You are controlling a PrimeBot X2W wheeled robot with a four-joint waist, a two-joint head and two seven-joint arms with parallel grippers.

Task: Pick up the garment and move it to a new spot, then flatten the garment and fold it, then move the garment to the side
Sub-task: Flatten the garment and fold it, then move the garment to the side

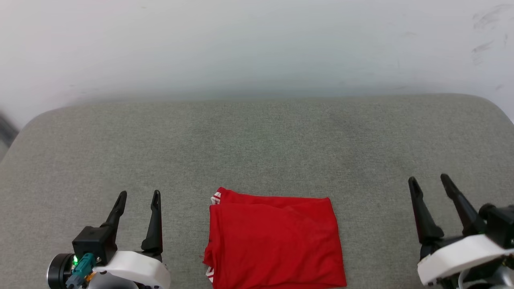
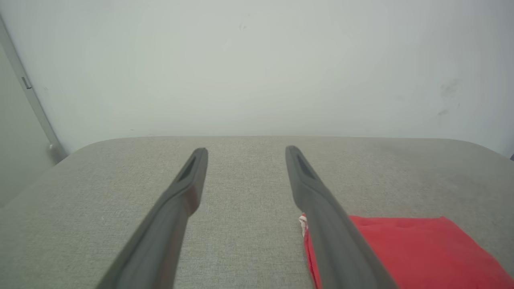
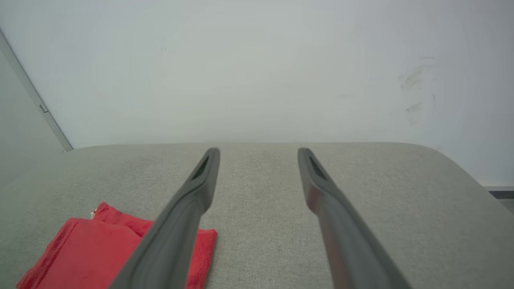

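Note:
The red garment (image 1: 275, 243) lies folded into a neat rectangle at the near middle of the grey padded surface, with bits of red-and-white striped trim at its left edge; its letters and number are hidden. My left gripper (image 1: 138, 196) stands open to the garment's left, apart from it, nothing between its fingers. My right gripper (image 1: 429, 180) stands open well to the garment's right, also empty. The left wrist view has the garment (image 2: 409, 249) at lower right, beside the open left gripper (image 2: 245, 150). The right wrist view has the garment (image 3: 96, 253) at lower left of the open right gripper (image 3: 259, 151).
The grey fabric surface (image 1: 257, 144) reaches back to a pale wall (image 1: 257, 44), with rounded far corners. Its left edge drops off near a wall strip (image 2: 32, 100); the right edge falls away at the far right (image 3: 478, 180).

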